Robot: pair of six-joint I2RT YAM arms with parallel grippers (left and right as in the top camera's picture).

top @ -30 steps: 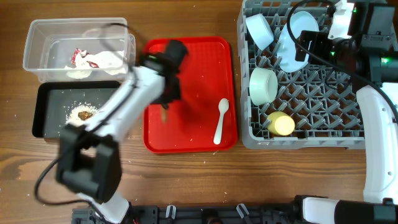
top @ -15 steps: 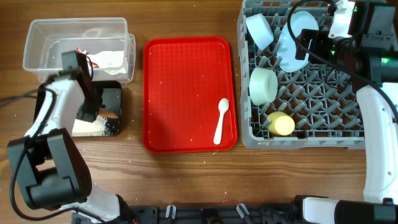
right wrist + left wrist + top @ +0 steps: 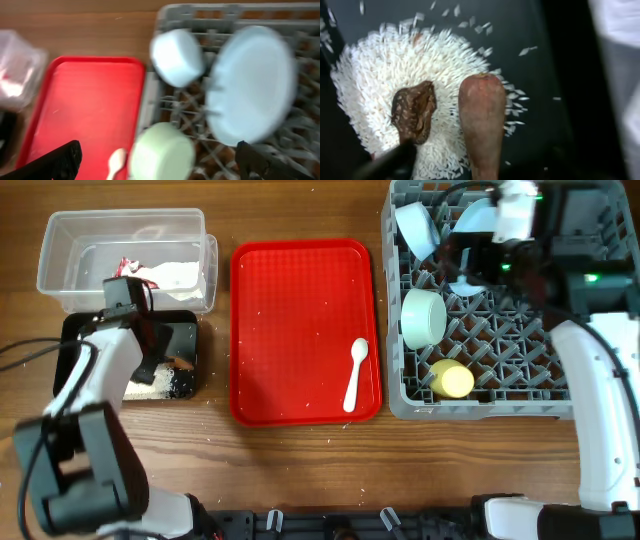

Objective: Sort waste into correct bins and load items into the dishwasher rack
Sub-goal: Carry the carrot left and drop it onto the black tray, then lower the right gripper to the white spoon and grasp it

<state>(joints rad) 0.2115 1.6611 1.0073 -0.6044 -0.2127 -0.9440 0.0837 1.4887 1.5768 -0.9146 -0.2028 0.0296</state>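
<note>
While the left gripper hangs over the black tray, its jaws opening, the carrot stick lies on rice; the right gripper shows spread jaws.

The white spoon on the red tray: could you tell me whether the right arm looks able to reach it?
Probably yes: the spoon lies uncovered near the right edge of the red tray, beside the rack, and the right gripper hangs open above the rack.

Overhead top-down on table; left wrist close over rice; right wrist farther back, same rack.
</note>
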